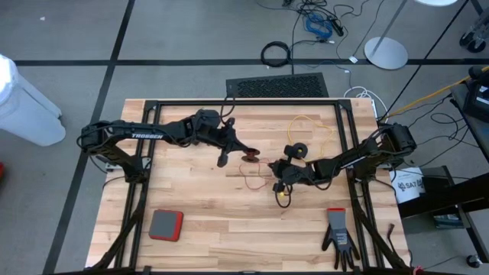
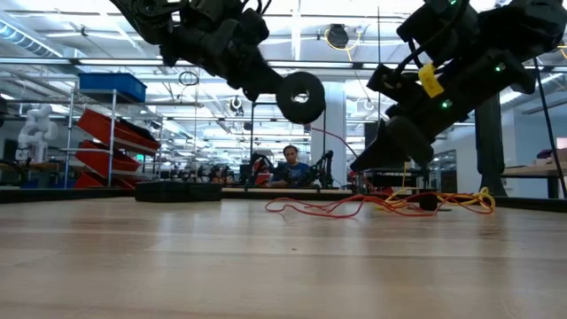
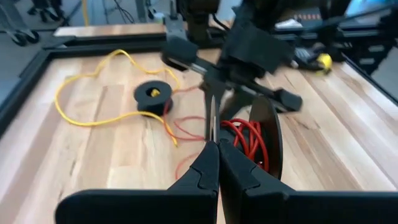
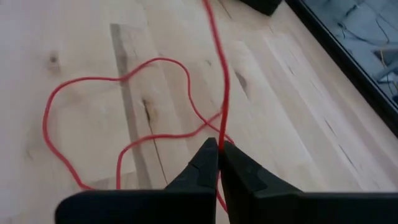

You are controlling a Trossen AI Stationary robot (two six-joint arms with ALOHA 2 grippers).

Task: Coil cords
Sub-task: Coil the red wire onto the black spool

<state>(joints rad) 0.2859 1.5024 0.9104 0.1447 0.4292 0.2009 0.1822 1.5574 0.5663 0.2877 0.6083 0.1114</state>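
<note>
Right now the thin red wire-like cord (image 4: pixel 219 74) runs taut up from the right gripper (image 4: pixel 219 149), whose two dark fingers are pressed together on it, pinching the strand just above the light wooden table top (image 1: pixel 214 229). Slack loops of the same cord lie on the boards below that gripper, curling across the wood near the table's middle. In the left wrist view the strand leads to a small round black reel (image 3: pixel 264 140) with several red turns already wound on it. The left gripper (image 3: pixel 214 146) has its fingers closed against the reel's edge (the reel looks held up off the table in the low view, where it shows as a dark ring (image 2: pixel 300 96) under the arm).

Farther toward the back of the table, the thin yellow wire-like cord (image 1: pixel 309 122) lies in a loose open loop, and its own small black reel (image 1: pixel 297 150) rests flat on the wood just beside the right arm. A black metal frame (image 1: pixel 244 102) borders the work area.

Near the front edge, well apart from the cords, sit a flat red and grey square pad (image 1: pixel 166 224) on the left and a dark work glove with a red cuff (image 1: pixel 338 235) on the right. A person (image 2: pixel 291 166) is seated in the room behind the table.
</note>
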